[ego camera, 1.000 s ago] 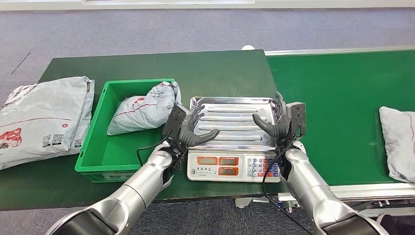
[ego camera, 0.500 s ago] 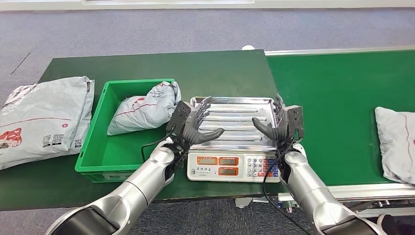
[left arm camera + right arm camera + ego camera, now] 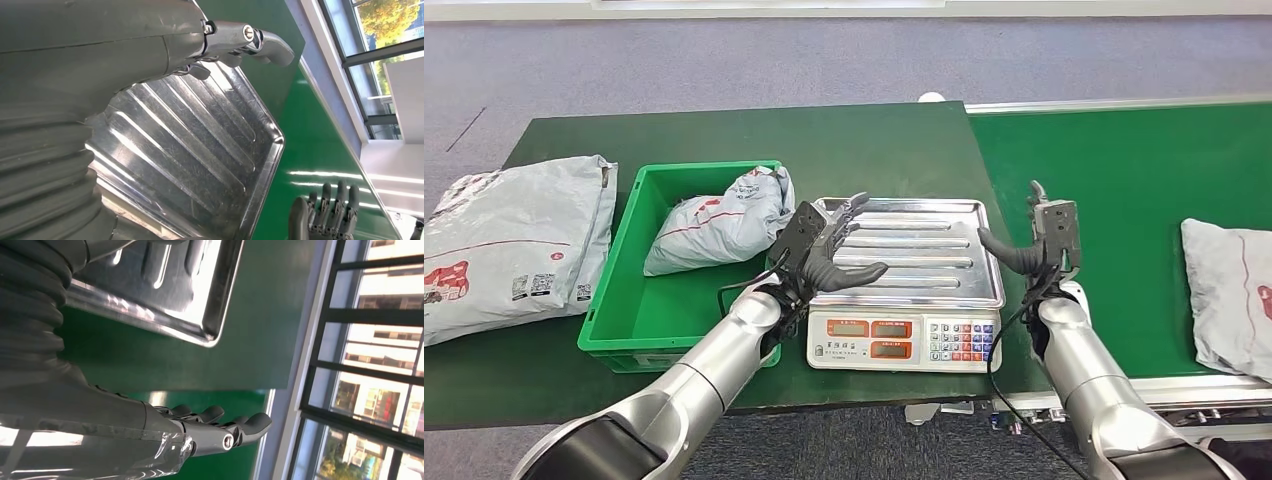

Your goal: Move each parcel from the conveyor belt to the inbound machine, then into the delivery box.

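- Hovering over the near left part of the scale's steel tray (image 3: pixel 914 250), the left hand (image 3: pixel 829 255) holds nothing, thumb stretched toward the tray's middle and fingers spread apart.
- Right hand (image 3: pixel 1029 245) is off the tray's right edge, above the seam where the dark green table (image 3: pixel 874 140) meets the conveyor belt (image 3: pixel 1124 200); thumb out toward the tray, fingers apart, nothing in it.
- From the left wrist, the ribbed tray (image 3: pixel 200 150) lies right under that hand (image 3: pixel 235 42), and the right hand (image 3: pixel 325 215) stands past the tray's far rim, fingers straight and parted; the head view shows them only edge-on.
- From the right wrist, one rounded corner of the tray (image 3: pixel 200 300) sits apart from that hand's fingers (image 3: pixel 220 422), with green surface between them.
- Below the tray, the scale's front panel (image 3: pixel 904 340) shows orange displays and a coloured keypad.
- Next parcel (image 3: pixel 1229 295), a grey bag, lies on the belt at the right edge, well apart from the right hand.
- Left of the scale, the green bin (image 3: pixel 624 300) holds one grey parcel (image 3: pixel 719 220) slumped in its far right corner.
- Further left, a large grey parcel (image 3: pixel 514 245) lies flat on the table beside the bin.
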Tool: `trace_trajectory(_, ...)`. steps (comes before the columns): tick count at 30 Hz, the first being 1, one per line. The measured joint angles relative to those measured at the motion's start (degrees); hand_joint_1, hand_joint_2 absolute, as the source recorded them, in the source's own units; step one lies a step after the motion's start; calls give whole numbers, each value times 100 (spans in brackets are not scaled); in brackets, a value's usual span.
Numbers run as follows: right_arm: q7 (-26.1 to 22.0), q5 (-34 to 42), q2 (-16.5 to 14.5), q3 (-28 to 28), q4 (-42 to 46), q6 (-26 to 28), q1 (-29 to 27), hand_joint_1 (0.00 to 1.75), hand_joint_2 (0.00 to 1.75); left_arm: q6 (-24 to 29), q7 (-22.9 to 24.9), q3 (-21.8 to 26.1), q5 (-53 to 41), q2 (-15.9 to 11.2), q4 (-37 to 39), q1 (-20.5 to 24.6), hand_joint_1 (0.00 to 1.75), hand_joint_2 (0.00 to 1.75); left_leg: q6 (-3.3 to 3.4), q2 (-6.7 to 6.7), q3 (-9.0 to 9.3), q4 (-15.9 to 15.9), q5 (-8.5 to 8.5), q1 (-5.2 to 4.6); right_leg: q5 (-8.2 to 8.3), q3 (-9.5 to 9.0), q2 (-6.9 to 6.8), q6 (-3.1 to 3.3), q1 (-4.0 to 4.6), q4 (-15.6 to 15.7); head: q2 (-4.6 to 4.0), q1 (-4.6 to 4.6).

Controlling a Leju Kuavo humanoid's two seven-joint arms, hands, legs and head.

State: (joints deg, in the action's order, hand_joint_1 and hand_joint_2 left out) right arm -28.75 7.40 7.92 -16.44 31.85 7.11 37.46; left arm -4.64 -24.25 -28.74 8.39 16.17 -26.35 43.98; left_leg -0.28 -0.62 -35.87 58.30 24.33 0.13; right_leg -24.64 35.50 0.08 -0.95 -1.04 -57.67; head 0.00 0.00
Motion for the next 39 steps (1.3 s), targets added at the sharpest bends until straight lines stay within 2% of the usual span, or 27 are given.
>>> trace_trajectory(8, 123, -393, 109, 281, 52, 255, -21, 0, 175, 73, -52, 40, -37, -7, -94, -27, 0, 175, 0, 2, -1, -1, 1, 1, -1, 2, 2, 0, 1, 0, 0, 0)
trace_trajectory(12, 409, -915, 163, 561, 68, 701, -48, 0, 175, 101, -75, 165, -117, -25, -206, -104, 0, 175, 1, 0, -1, -1, 1, 1, -1, 2, 0, 0, 0, 0, 0, 0)
trace_trajectory(15, 862, -1803, 258, 845, 90, 1322, -108, 0, 175, 90, -70, 267, -192, -43, -288, -152, 0, 175, 3, -2, -3, 0, 3, -2, -1, 3, -1, -1, -2, 1, 0, 0)
trace_trajectory(19, 1967, -3642, 547, 1119, 0, 2304, -173, 0, 175, 67, -39, 375, -271, -50, -437, -240, 0, 175, 11, -9, -5, 2, 7, -8, -5, 1, -10, -7, -8, 2, 0, 1)
trace_trajectory(23, 2750, -4952, 793, 1298, -141, 2738, -268, 0, 175, 52, -34, 470, -302, -81, -632, -397, 0, 175, 15, -5, -6, 2, 12, -10, -7, 2, -5, -9, -9, 2, 0, 2)
trace_trajectory(27, 3407, -5809, 868, 1418, -216, 2822, -365, 0, 175, 8, -34, 521, -306, -94, -781, -542, 0, 175, 15, -5, -6, 1, 12, -9, -9, 4, -4, -13, -9, 2, 0, 1)
trace_trajectory(33, 3796, -6301, 878, 1561, -252, 2787, -445, 0, 175, -17, -9, 535, -307, -93, -878, -613, 0, 175, 15, -5, -6, 1, 12, -9, -11, 4, -4, -14, -9, 2, 0, 1)
trace_trajectory(39, 4394, -7002, 898, 1987, -282, 2402, -557, 0, 175, -145, 124, 535, -415, 28, -902, -607, 0, 175, 17, -17, -8, 3, 12, -14, -13, 1, -18, -18, -13, 4, 0, 1)
